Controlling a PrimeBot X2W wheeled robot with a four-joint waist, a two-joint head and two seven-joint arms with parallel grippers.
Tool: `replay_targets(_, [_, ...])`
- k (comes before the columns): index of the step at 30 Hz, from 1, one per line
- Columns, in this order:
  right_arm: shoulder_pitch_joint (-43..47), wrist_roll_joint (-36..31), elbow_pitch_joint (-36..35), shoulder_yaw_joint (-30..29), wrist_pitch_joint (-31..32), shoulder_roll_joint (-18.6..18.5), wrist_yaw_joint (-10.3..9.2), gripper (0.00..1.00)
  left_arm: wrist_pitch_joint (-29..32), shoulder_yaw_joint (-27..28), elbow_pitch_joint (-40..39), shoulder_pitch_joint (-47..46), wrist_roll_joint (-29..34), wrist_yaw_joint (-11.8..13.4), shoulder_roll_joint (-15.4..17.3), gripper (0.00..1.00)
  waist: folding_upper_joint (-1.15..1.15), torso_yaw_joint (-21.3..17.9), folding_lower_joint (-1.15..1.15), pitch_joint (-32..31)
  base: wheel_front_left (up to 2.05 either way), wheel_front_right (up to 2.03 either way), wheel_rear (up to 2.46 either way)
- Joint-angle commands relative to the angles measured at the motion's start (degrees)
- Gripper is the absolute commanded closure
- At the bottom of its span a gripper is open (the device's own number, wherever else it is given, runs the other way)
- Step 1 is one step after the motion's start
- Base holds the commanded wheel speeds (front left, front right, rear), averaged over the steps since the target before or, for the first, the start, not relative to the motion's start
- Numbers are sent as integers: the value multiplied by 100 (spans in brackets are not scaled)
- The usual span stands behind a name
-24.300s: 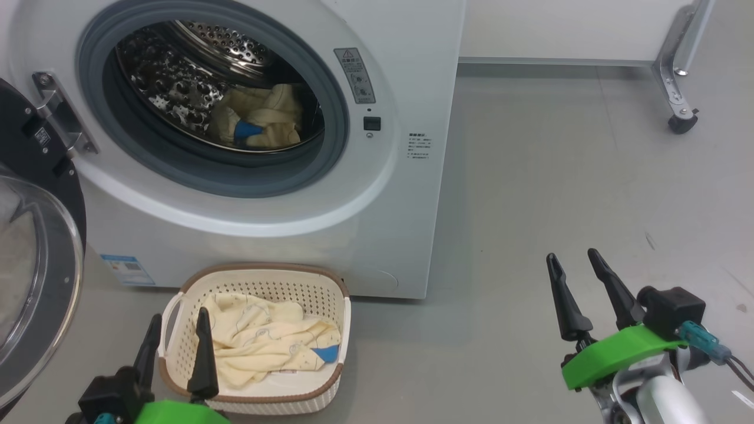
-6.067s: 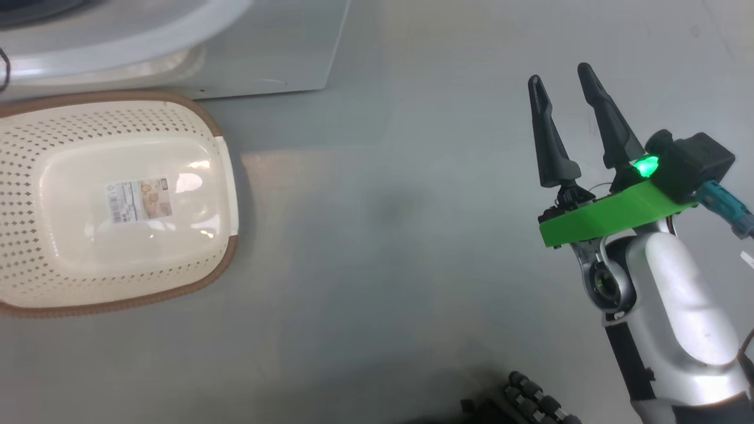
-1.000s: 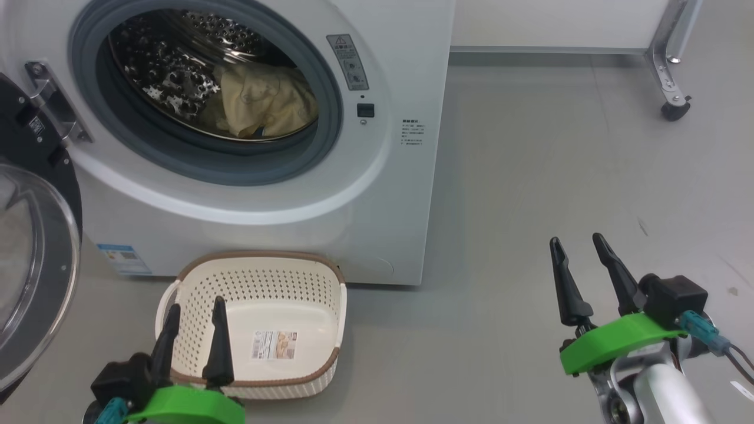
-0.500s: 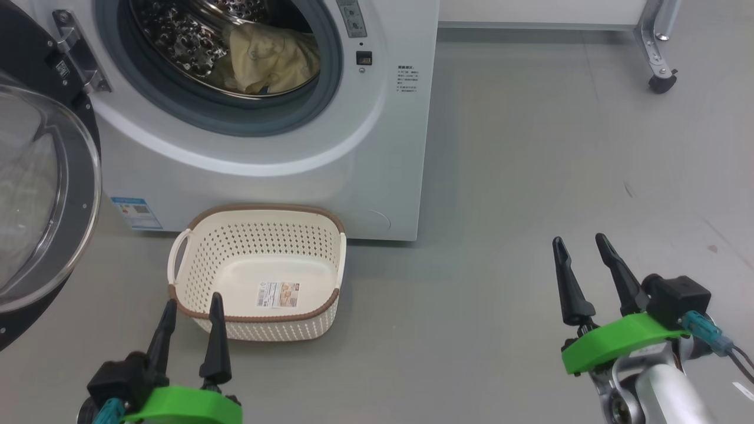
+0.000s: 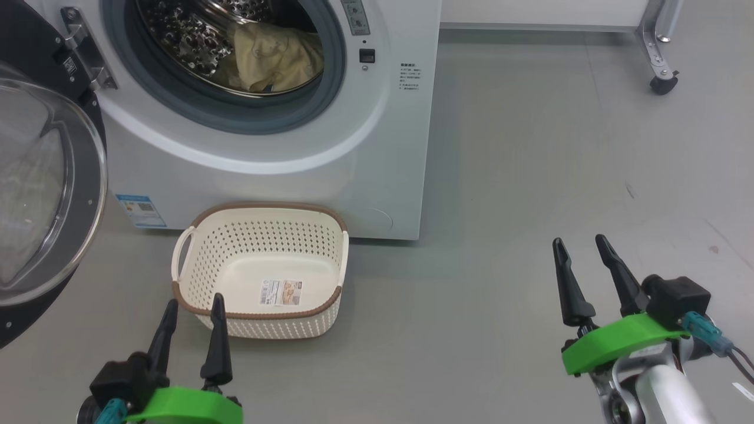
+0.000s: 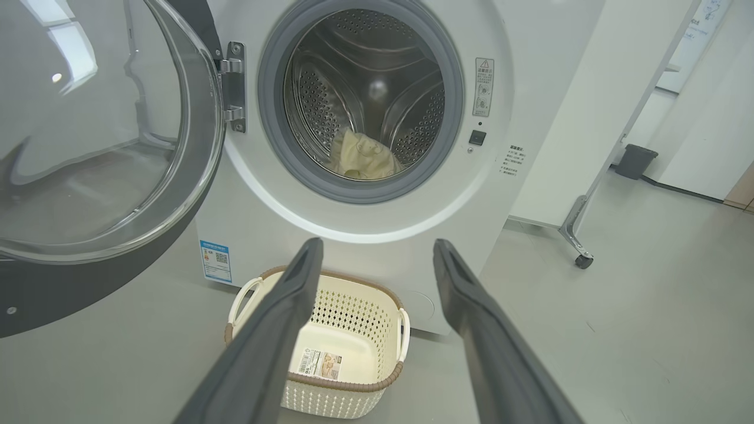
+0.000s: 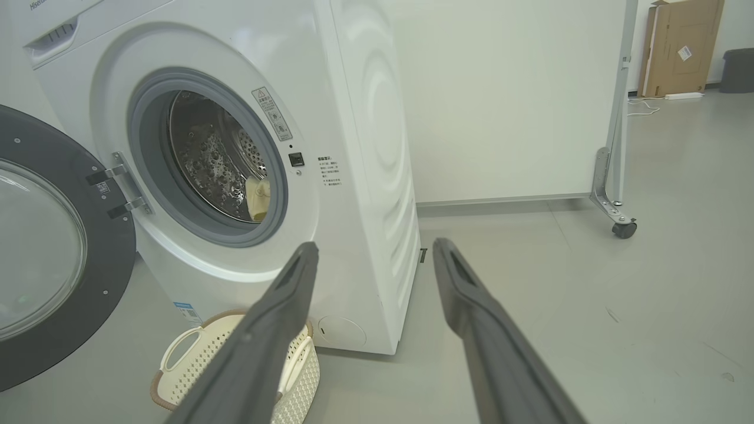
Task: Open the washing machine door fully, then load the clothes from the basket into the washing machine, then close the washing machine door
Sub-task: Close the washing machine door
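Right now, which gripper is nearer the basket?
The left gripper, just before the brown rim of the basket; the right gripper stands far aside over the floor.

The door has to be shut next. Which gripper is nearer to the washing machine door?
Left. The left gripper hovers a little to the right of the washing machine door; the right gripper is much farther off on the robot's right side.

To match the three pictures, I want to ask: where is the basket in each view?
Head view: basket lower left of centre, before the washing machine.
Left wrist view: basket at bottom centre.
Right wrist view: basket at bottom left.
Shared landmark: blue label low on the washing machine, near the basket.
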Motion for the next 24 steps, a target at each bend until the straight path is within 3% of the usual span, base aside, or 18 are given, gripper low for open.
replay_targets(1, [-257,23,-168,104,-38,-9,20,0,-38,185,-165,-207,48,-20,71,0,0,11,0,-6,0,0,0])
replay_targets(24, [-232,19,-154,123,-38,-9,20,0,-38,133,-115,-171,35,-20,50,0,0,52,0,-46,0,0,0])
